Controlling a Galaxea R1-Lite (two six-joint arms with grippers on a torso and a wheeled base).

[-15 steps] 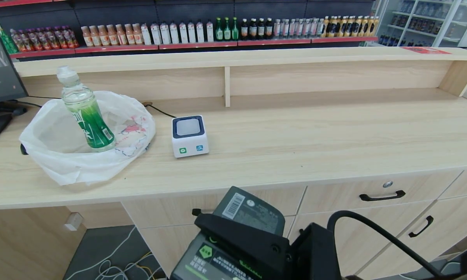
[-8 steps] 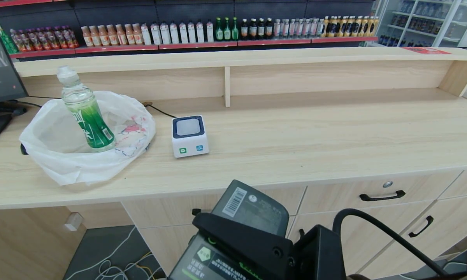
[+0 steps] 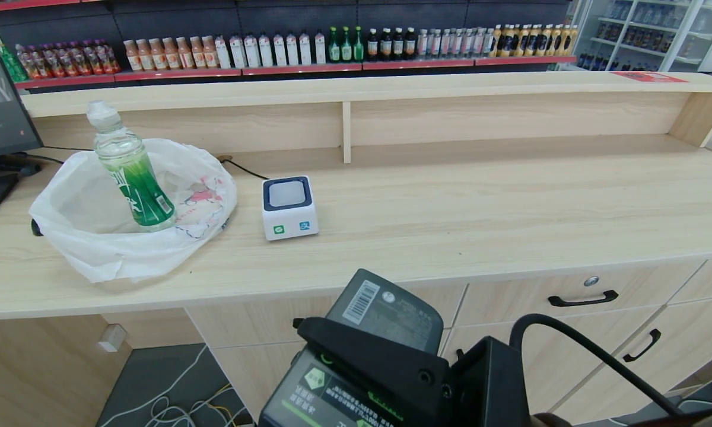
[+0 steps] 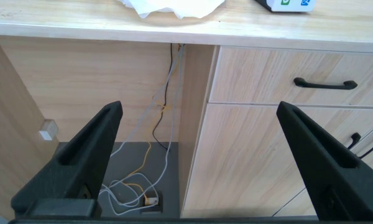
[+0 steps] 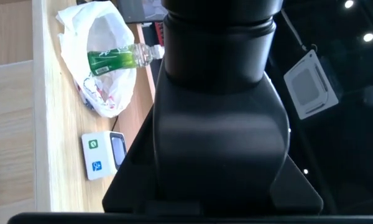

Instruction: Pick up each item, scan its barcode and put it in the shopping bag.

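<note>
A dark bottle with a white barcode label facing up hangs in front of the drawers, just below the counter's front edge, with my right gripper (image 3: pixel 374 362) shut on it. In the right wrist view the dark bottle blocks most of the scene. The white shopping bag (image 3: pixel 83 237) lies open on the counter's left, and a green-labelled bottle (image 3: pixel 132 172) stands tilted in it. The white cube scanner (image 3: pixel 289 206) sits right of the bag. My left gripper (image 4: pixel 199 107) is open and empty, below counter level, facing the cabinet front.
A monitor (image 3: pixel 0 118) stands at the counter's far left. A raised shelf (image 3: pixel 344 95) runs along the back of the wooden counter (image 3: pixel 480 207). Drawer handles (image 3: pixel 581 298) stick out below the edge. Loose cables (image 3: pixel 172 403) lie on the floor.
My right gripper has lifted the dark bottle a little higher toward the counter edge. The bag, green-labelled bottle and scanner have stayed put.
</note>
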